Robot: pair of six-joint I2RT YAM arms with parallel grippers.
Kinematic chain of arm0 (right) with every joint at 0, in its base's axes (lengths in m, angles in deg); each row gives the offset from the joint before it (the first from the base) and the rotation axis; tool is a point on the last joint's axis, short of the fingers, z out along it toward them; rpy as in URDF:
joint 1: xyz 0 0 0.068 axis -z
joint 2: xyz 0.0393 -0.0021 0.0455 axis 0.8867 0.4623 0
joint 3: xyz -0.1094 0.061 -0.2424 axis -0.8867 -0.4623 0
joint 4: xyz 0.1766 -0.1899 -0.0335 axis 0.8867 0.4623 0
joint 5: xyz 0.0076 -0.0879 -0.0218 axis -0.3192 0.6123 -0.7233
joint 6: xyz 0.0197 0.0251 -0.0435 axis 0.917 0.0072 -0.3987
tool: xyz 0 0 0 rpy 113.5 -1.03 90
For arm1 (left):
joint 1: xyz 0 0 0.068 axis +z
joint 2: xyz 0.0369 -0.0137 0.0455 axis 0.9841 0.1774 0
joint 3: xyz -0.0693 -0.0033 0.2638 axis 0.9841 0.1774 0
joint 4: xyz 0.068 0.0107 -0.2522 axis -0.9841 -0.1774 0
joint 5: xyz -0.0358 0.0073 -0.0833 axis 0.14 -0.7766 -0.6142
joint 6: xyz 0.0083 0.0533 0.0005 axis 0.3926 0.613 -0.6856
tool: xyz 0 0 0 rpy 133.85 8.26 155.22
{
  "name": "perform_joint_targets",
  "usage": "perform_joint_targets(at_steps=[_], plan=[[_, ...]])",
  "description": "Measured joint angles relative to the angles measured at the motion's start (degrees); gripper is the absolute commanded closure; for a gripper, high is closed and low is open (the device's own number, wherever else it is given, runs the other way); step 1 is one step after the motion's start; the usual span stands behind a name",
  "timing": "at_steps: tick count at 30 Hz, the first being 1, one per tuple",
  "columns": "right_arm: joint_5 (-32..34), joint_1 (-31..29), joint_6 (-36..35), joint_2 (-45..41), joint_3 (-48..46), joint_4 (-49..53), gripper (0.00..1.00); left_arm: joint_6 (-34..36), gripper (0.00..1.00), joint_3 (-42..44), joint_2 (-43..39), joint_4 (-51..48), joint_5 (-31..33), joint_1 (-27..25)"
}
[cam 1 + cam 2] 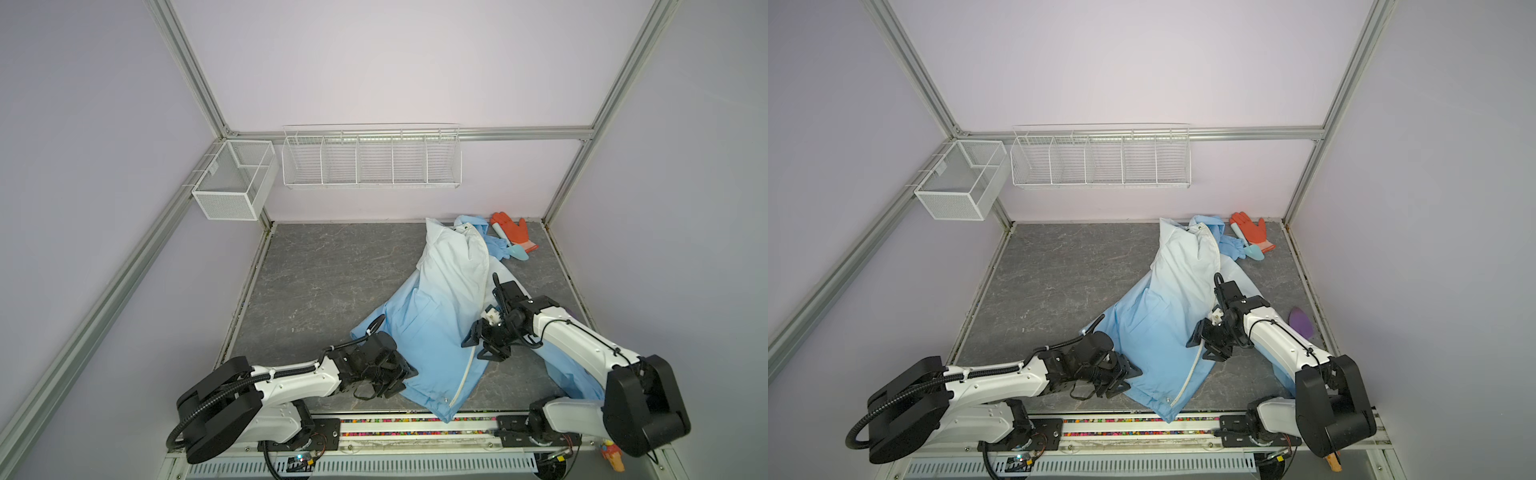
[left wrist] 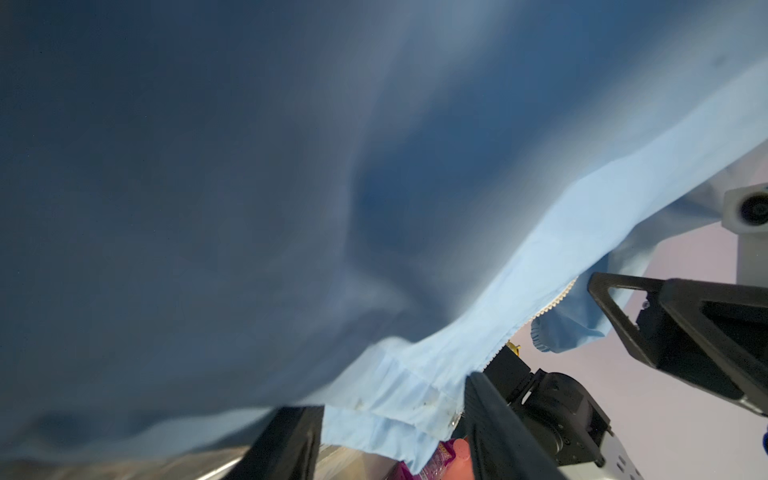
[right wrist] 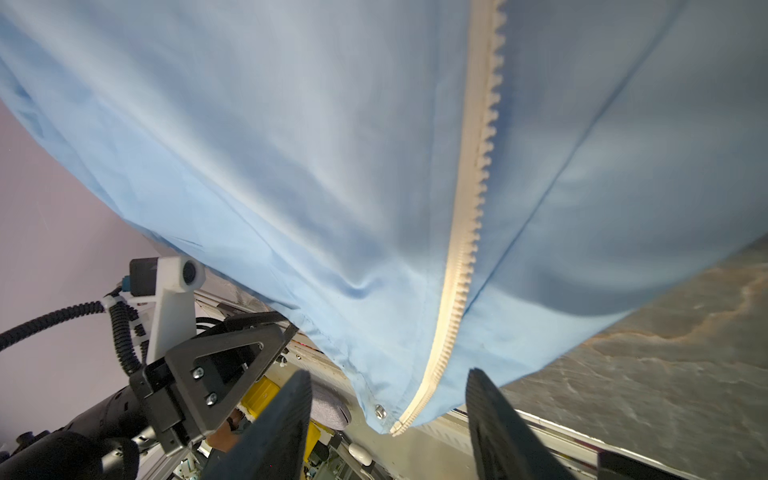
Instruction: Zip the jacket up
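Jacket [image 1: 440,316] lying diagonally on right half of table [image 1: 324,270], zipper [image 3: 469,232] teeth bare, left gripper [image 1: 409,378] released at near hem, cloth between its spread fingers, right gripper [image 1: 477,349] released, straddling zipper above it

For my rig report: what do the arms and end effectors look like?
White shells, black joints. A black ribbed hose runs along the left arm, thin black wires along the right arm. The left end effector and right end effector are black with triangular fingers.

Jacket [image 1: 432,316] lies on the table [image 1: 324,270], glove [image 1: 515,235] beside its far end.
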Motion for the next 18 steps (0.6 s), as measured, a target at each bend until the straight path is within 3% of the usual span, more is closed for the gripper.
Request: perform_joint_targets(at_steps=[3,9,12,18], plan=[[-0.79,-0.76,0.48,0.20,-1.42,-1.20,0.44,-0.20,0.55,-0.09,0.11,0.81,0.00,-0.26],[-3.17,-1.88,2.29,2.36,-2.58,-4.94,0.68,0.46,0.98,-0.31,-0.35,0.83,0.61,2.29],[-3.85,-2.60,2.99,4.98,-2.14,-6.58,0.84,1.36,1.00,-0.61,-1.77,0.55,1.25,4.61],[-4.63,-5.20,3.89,8.90,5.11,-7.67,0.93,6.54,1.00,-5.01,-5.16,-6.27,1.36,12.24]])
